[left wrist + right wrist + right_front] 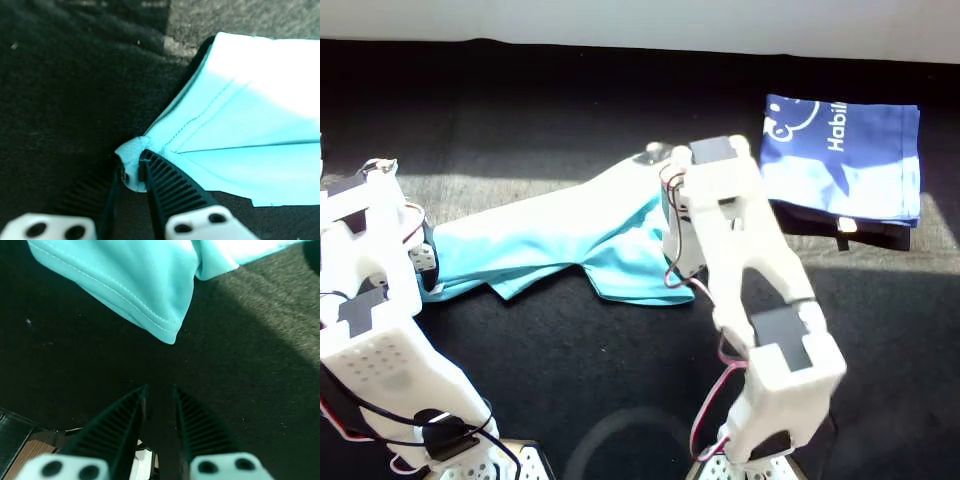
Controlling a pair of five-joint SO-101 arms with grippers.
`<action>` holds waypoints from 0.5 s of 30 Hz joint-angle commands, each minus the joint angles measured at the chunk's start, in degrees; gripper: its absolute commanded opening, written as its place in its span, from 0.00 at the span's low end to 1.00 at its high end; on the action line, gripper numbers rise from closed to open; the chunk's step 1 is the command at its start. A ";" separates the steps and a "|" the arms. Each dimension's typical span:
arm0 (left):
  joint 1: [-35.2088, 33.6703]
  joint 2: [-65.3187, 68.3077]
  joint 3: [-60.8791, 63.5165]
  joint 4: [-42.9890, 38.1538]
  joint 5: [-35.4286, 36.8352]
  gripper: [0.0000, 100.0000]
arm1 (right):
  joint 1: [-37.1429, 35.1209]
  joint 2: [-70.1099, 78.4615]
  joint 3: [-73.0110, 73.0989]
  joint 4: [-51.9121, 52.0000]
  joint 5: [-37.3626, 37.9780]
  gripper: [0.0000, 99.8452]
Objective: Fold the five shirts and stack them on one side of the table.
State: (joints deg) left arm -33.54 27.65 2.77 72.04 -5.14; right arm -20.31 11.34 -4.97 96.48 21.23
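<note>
Midway across the table (570, 380): one turquoise shirt (570, 235), unfolded, rumpled, stretched sideways. At far right: two folded shirts stacked, blue shirt (845, 160) atop black shirt (860, 232). Clamped tight on a seamed turquoise corner: left end effector (134, 172). Over bare table beside a hem, slightly parted, empty: right end effector (159, 395).

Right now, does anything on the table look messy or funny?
Yes. The light turquoise cloth shirt lies crumpled and twisted across the black fabric table cover, not folded, with one corner pinched in the left gripper. The folded blue cloth shirt looks neat by comparison.
</note>
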 commanded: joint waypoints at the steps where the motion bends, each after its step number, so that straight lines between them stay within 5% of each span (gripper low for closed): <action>1: 0.84 0.04 0.13 -2.64 0.26 0.01 | 0.13 -6.11 4.70 -9.63 -4.57 0.07; 6: 0.84 0.04 0.22 -2.64 0.26 0.01 | -5.23 -1.36 12.00 -22.46 -8.53 0.08; 15: 0.84 0.04 0.31 -2.64 0.26 0.01 | -14.81 8.13 10.86 -27.12 -8.35 0.08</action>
State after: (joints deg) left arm -33.54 27.65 2.95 72.04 -5.14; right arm -34.37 18.02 7.08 70.73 13.49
